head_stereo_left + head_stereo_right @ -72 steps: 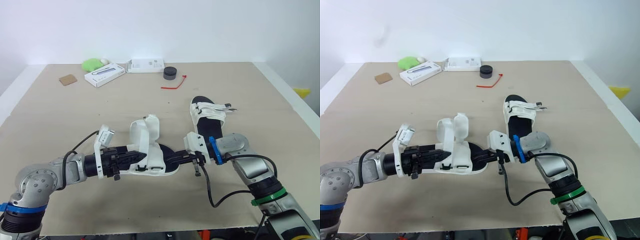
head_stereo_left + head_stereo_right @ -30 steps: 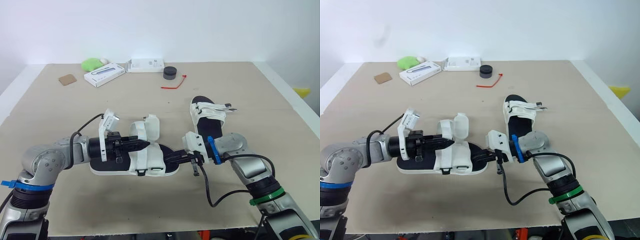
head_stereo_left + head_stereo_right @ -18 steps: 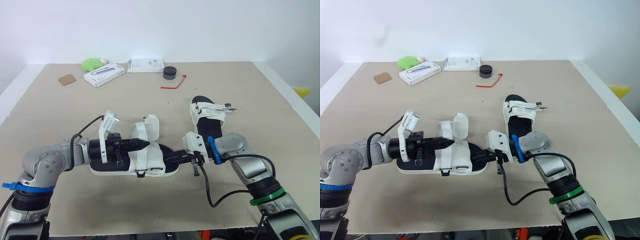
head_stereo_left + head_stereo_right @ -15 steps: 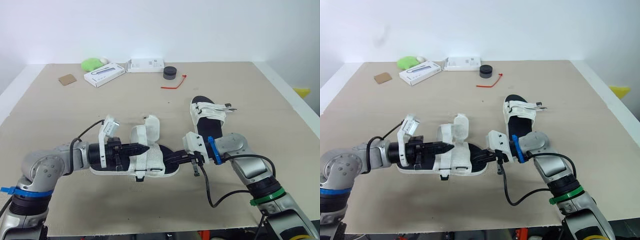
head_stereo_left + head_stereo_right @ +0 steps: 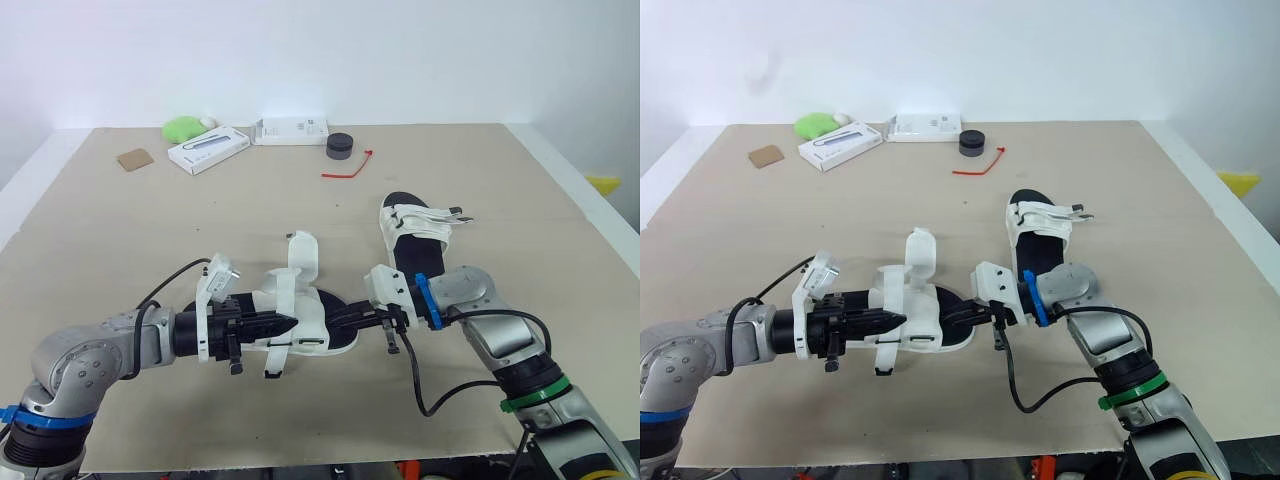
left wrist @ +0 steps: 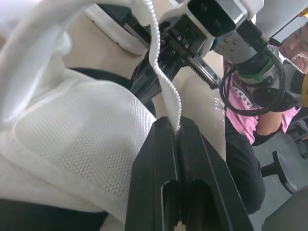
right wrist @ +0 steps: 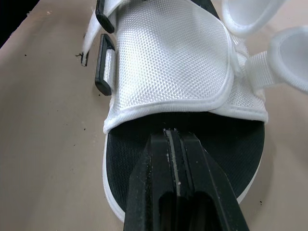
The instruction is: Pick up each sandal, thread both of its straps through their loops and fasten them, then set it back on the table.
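Left tool (image 5: 288,322) has moved only slightly since half a second ago, keeping hold of the front strap (image 5: 280,290). That strap now stretches out sideways from the near sandal (image 5: 312,320), with a short end hanging below it. Near sandal sits at lower centre of the head view, between the two tools; cannot tell if its sole is flat on the counter (image 5: 150,230). Its rear strap (image 5: 303,255) stands upright. Left tool is clenched on the thin edge of the front strap, seen close in the left wrist view. Right tool (image 5: 342,318) is shut on nothing, its tips on top of the black sole at the toe end, white mesh upper just ahead of it in the right wrist view. Second sandal (image 5: 413,232) lies right of centre, above the right arm, straps across its top, apart from the near one. Along the upper part of the counter: brown card (image 5: 135,159), green object (image 5: 185,128), white box (image 5: 208,149), second white box (image 5: 292,130), black round object (image 5: 340,146), red tie (image 5: 350,168). Person in a pink top (image 6: 240,120) shows behind the right arm in the left wrist view.
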Robot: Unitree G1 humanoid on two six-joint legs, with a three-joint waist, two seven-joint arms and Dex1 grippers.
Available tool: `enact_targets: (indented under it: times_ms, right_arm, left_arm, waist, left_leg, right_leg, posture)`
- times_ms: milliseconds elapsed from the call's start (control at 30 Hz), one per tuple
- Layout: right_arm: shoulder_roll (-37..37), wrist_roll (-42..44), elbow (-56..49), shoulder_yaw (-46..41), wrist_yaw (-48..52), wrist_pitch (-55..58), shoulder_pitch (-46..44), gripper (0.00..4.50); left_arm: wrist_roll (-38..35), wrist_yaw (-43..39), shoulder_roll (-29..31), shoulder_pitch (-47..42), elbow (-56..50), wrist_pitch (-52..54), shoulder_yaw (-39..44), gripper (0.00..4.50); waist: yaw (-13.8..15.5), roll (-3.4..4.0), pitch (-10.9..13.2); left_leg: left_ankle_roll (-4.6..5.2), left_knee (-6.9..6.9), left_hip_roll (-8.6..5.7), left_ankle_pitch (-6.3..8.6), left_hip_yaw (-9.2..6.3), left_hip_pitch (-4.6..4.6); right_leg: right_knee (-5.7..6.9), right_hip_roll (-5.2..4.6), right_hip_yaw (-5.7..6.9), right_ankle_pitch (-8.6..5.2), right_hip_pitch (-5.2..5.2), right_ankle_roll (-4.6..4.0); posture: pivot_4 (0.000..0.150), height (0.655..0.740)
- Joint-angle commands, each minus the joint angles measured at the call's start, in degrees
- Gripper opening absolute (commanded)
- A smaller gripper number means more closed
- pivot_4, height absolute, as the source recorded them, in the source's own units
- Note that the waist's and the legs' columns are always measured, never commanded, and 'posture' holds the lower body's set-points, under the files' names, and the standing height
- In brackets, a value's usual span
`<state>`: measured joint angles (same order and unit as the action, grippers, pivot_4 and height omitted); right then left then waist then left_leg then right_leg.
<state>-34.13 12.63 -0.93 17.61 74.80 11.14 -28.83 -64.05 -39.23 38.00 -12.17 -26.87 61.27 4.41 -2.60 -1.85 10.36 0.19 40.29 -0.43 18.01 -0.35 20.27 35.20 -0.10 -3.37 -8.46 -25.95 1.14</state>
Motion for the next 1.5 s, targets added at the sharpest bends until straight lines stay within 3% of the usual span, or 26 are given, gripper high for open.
enact_targets:
  times_ms: [33,100,200,433,500,733,867,1067,1133,1267,1500]
  right_arm:
    - [-0.07,0.33,-1.61,-0.30,0.19,-0.26,-0.49,0.00]
    - [-0.06,0.27,-1.34,-0.28,0.27,-0.39,-0.62,0.00]
    - [0.02,0.18,-0.86,-0.29,0.36,-0.58,-0.93,0.00]
    - [0.34,0.12,-0.67,-0.03,0.38,-0.60,-1.08,0.00]
    - [0.41,0.13,-0.58,0.02,0.39,-0.58,-1.17,0.00]
    - [0.58,0.22,-0.24,0.01,0.55,-0.67,-1.41,0.00]
    - [0.58,0.27,-0.13,0.05,0.65,-0.71,-1.49,0.00]
    - [0.75,0.29,-0.02,0.24,0.75,-0.66,-1.74,0.00]
    - [0.73,0.25,0.08,0.23,0.79,-0.69,-1.83,0.00]
    - [0.65,0.26,-0.01,0.26,0.91,-0.59,-1.92,0.00]
    - [0.27,0.33,-0.44,0.19,1.11,-0.47,-1.72,0.00]
  left_arm:
    - [-0.49,-0.96,1.29,0.08,-2.67,-0.84,0.99,0.03]
    - [-0.18,-0.98,1.85,-0.41,-2.49,-1.24,1.25,0.03]
    - [-3.03,-2.57,3.05,-1.71,-2.59,-0.52,2.59,0.81]
    - [-4.63,-6.63,7.78,-4.82,-3.33,-0.62,4.67,3.85]
    - [-6.12,-8.75,10.20,-5.70,-2.09,0.56,5.87,4.42]
    - [-10.39,-20.86,22.18,-1.41,3.18,5.71,12.19,4.42]
    - [-8.76,-28.07,26.10,9.09,-3.82,4.92,13.52,4.42]
    - [-4.27,-27.35,23.63,17.65,-9.14,-0.10,11.42,4.42]
    - [2.32,-25.60,21.78,19.47,-10.19,-4.82,8.34,4.42]
    - [12.24,-22.56,17.16,19.47,-9.02,-12.74,2.52,4.42]
    - [16.83,-20.97,13.84,17.91,-6.73,-16.91,0.09,4.42]
  waist:
    - [0.00,0.00,0.00]
    - [0.00,0.00,0.00]
    - [0.00,0.00,0.00]
    - [-0.01,-0.02,0.01]
    - [-0.01,-0.02,0.02]
    - [-0.11,0.01,0.03]
    - [-0.13,0.04,0.05]
    - [-0.02,0.05,0.05]
    - [-0.03,0.03,0.05]
    - [-0.01,0.01,0.05]
    - [0.01,0.02,0.05]
  left_leg:
    - [0.00,0.00,0.00,0.00,0.00,0.00]
    - [0.00,0.00,0.00,0.00,0.00,0.00]
    - [0.00,0.00,0.00,0.00,0.01,0.00]
    - [0.00,0.00,0.01,0.00,0.01,0.00]
    - [0.00,0.00,0.02,0.00,0.00,0.01]
    - [0.06,-0.01,0.12,0.05,0.04,-0.02]
    - [0.05,-0.04,0.21,0.15,0.08,0.01]
    - [-0.05,-0.06,0.19,0.21,0.02,0.12]
    - [-0.05,-0.05,0.19,0.21,0.05,0.11]
    - [-0.06,-0.05,0.18,0.21,0.09,0.04]
    - [-0.05,-0.05,0.21,0.21,0.10,0.02]
  right_leg:
    - [0.00,0.00,0.00,0.00,0.00,0.00]
    - [0.00,0.00,0.00,0.00,0.00,0.00]
    - [0.00,0.01,0.00,0.00,0.00,0.00]
    - [0.00,0.03,0.01,-0.01,-0.01,-0.01]
    - [0.00,0.04,0.03,-0.01,0.00,-0.02]
    - [0.04,0.20,0.04,-0.11,-0.07,-0.17]
    - [0.08,0.21,0.05,-0.22,-0.20,-0.25]
    - [0.10,0.15,0.08,-0.31,-0.26,-0.22]
    - [0.10,0.15,0.08,-0.30,-0.26,-0.21]
    - [0.10,0.17,0.03,-0.27,-0.20,-0.21]
    - [0.09,0.19,0.04,-0.23,-0.20,-0.23]
  posture:
    - [0.150,0.7400]
    - [0.150,0.7400]
    - [0.150,0.7400]
    - [0.150,0.7400]
    - [0.150,0.7400]
    - [0.150,0.7400]
    - [0.150,0.7400]
    - [0.150,0.7400]
    - [0.150,0.7400]
    - [0.150,0.7400]
    - [0.150,0.7400]
